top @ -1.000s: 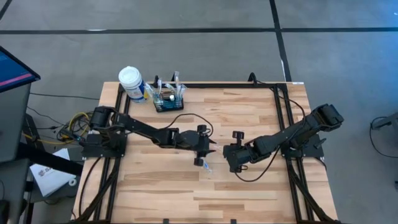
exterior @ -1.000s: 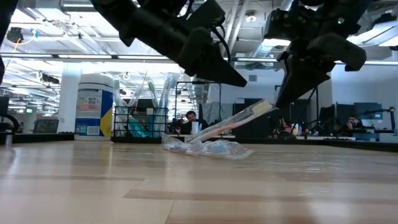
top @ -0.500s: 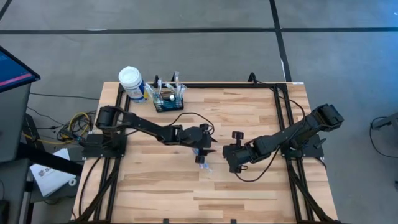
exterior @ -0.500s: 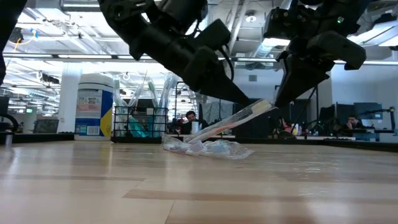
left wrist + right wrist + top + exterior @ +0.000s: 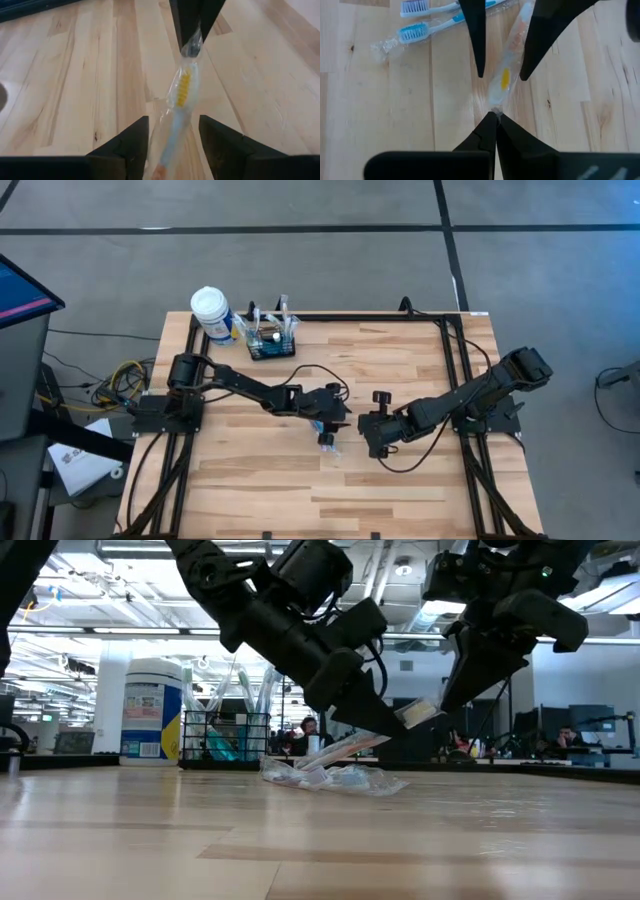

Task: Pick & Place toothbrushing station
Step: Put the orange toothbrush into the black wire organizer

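Note:
A white and yellow toothbrush [image 5: 182, 90] in a clear wrapper slants up from the table's middle. My right gripper [image 5: 495, 116] is shut on its raised end. My left gripper [image 5: 173, 119] is open; its two fingers [image 5: 476, 45] stand on either side of the toothbrush's handle, and I cannot tell whether they touch it. The toothbrushing station [image 5: 272, 342], a black wire-mesh caddy with brushes upright in it, stands on its base at the table's far edge, left of centre, away from both grippers. My right gripper pinches the end of the clear wrapper [image 5: 495, 106] between its two shut fingertips, coming slanting down from the table's right side. The toothbrush hangs tilted from that end [image 5: 415, 712], and its other end [image 5: 300, 768] rests on the table.
A white bottle [image 5: 210, 310] with a blue label stands left of the caddy at the far left corner. Two more wrapped toothbrushes [image 5: 420, 31] lie on the wood beside the held one. Black rails [image 5: 455, 370] run along the table's sides.
My left gripper has come down and toward the right gripper, until its fingers stand on either side of the slanting toothbrush. The toothbrush has kept its tilt.

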